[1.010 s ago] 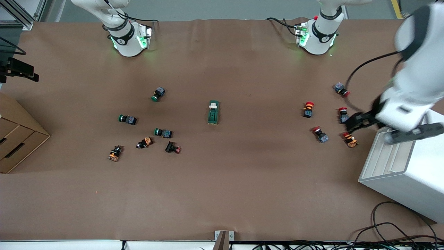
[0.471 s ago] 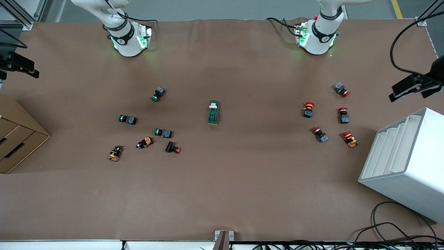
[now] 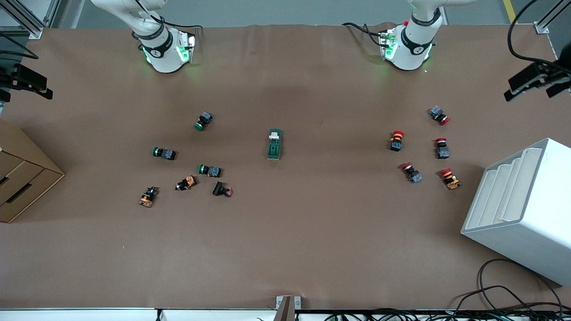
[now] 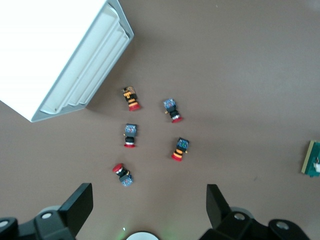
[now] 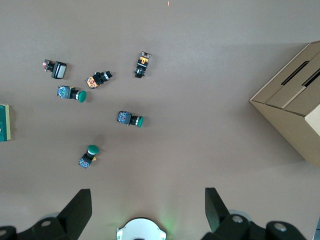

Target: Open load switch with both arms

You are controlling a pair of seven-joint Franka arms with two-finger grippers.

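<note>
a robotics lab: brown-covered table (image 3: 285, 249), loose cables (image 3: 504, 294), aluminium framing (image 3: 26, 18).

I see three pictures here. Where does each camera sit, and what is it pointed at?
Front view: high across the table, facing both green-lit arm bases; the dark-green rectangular load switch lies mid-table.
Left wrist view: on the left arm, looking down past its open left tool at red-capped push buttons and a white slotted box.
Right wrist view: past the open right tool, at green-capped push buttons and a cardboard box.
Both wrist views catch the load switch at an edge.
</note>
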